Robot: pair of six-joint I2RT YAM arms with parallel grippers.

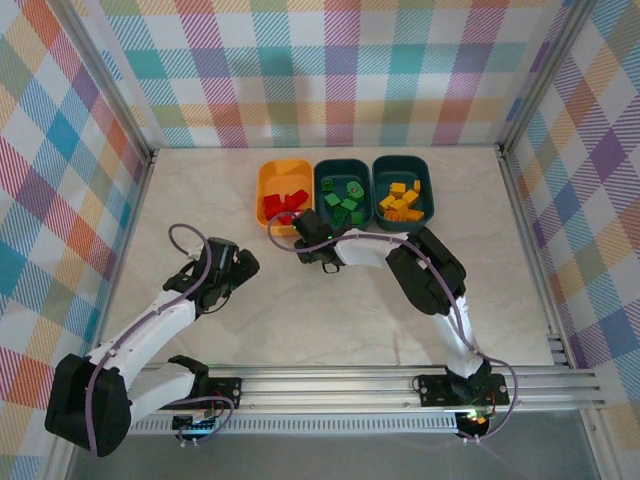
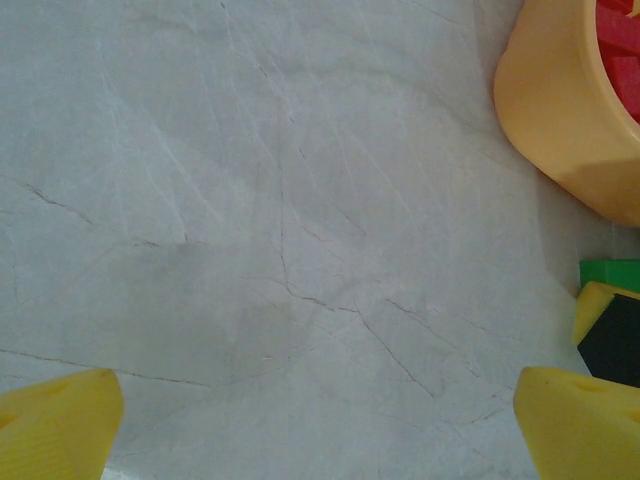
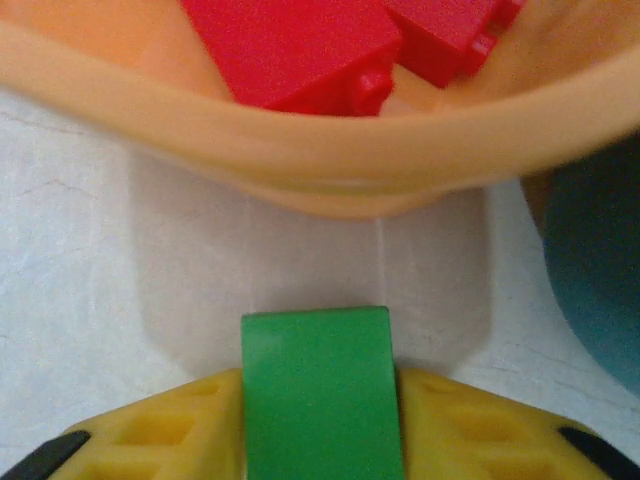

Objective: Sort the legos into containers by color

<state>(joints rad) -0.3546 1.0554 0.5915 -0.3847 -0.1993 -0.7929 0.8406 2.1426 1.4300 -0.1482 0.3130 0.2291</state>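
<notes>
**A:** Right gripper [image 3: 315, 425] is clamped on a small green plastic brick [image 3: 315, 380], just beside the yellow-orange plastic tub [image 3: 300, 170] of red bricks [image 3: 290, 50].

**B:** Risk: a release there missorts it. Left gripper [image 2: 320, 420] has jaws apart over the desk [image 2: 250, 200].

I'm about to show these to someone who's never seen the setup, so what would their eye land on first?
Probably the three tubs lined up at the table's far side: a yellow-orange tub of red bricks, a middle teal tub of green bricks, a right teal tub of yellow bricks. Then the right arm's jaws pinching a green brick just short of the yellow-orange tub's near wall, all framed by bright plaid walls.
</notes>
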